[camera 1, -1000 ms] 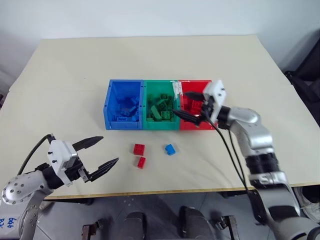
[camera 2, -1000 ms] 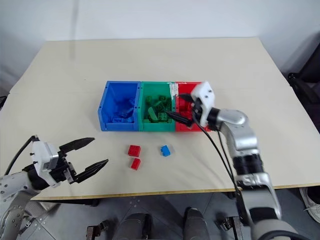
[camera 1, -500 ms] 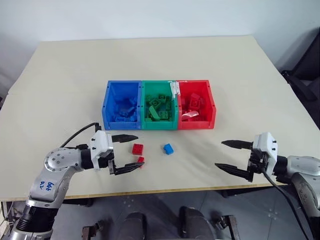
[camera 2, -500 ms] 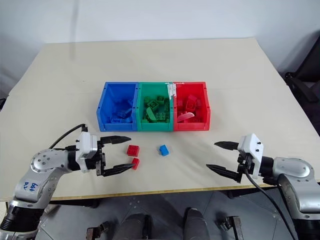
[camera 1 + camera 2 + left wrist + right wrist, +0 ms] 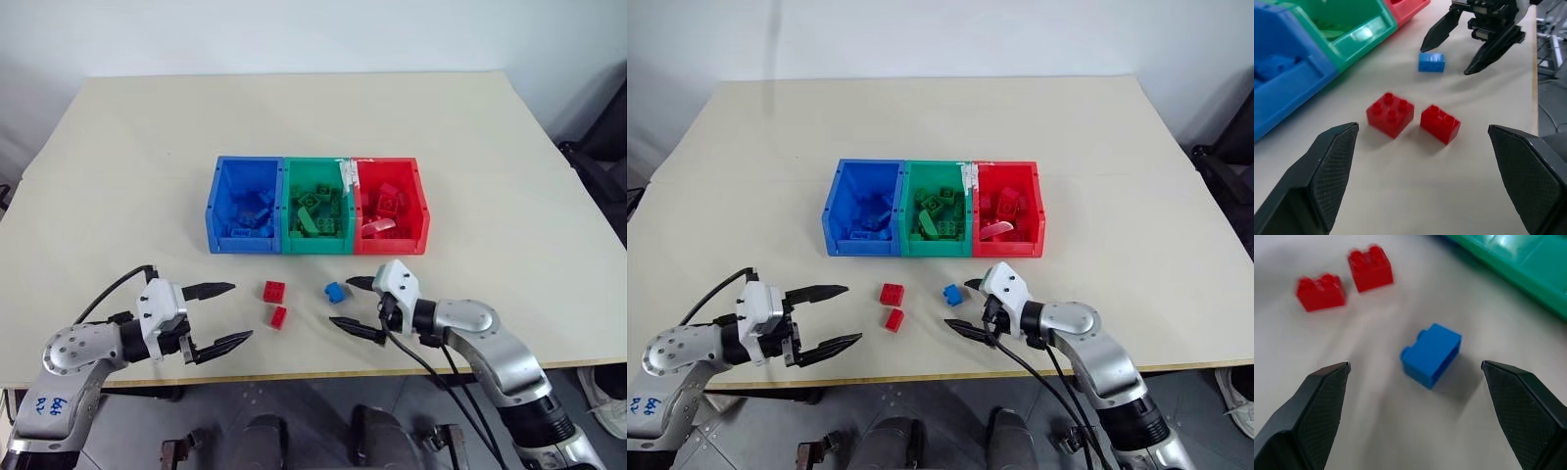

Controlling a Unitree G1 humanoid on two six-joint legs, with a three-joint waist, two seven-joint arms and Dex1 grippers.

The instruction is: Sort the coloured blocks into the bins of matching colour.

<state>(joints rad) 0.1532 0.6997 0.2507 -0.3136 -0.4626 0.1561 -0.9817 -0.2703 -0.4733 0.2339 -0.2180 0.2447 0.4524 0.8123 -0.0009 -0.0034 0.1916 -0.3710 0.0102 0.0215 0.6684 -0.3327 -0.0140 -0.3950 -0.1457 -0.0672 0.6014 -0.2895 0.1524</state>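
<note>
A: Item one, the bins?
B: Three joined open-top boxes in a row at the middle of the tabletop point(image 5: 127, 147); blue bin point(image 5: 244, 217) toward 9 o'clock, green bin point(image 5: 316, 217) in the centre, red bin point(image 5: 390, 217) toward 3 o'clock; each holds bricks of its own colour; a pale flat piece lies in the red bin.

A: Loose blocks?
B: Three, on the bare tabletop at 6 o'clock of the bins; a square red brick point(image 5: 274, 291), four studs up; a smaller red brick point(image 5: 278, 316) just beside it, at its 6 o'clock, apart; a blue brick point(image 5: 336, 292) at 3 o'clock of the square red one, below the green bin.

A: Left pincer?
B: Left pincer point(image 5: 221, 313) low over the near edge, at 9 o'clock of the red bricks; fingers spread wide, nothing between them; pointing toward the two red bricks.

A: Right pincer?
B: Right pincer point(image 5: 353, 305) at 4 o'clock of the blue brick, just beside it; fingers apart, empty; the blue brick lies ahead of the gap between them, untouched.
</note>
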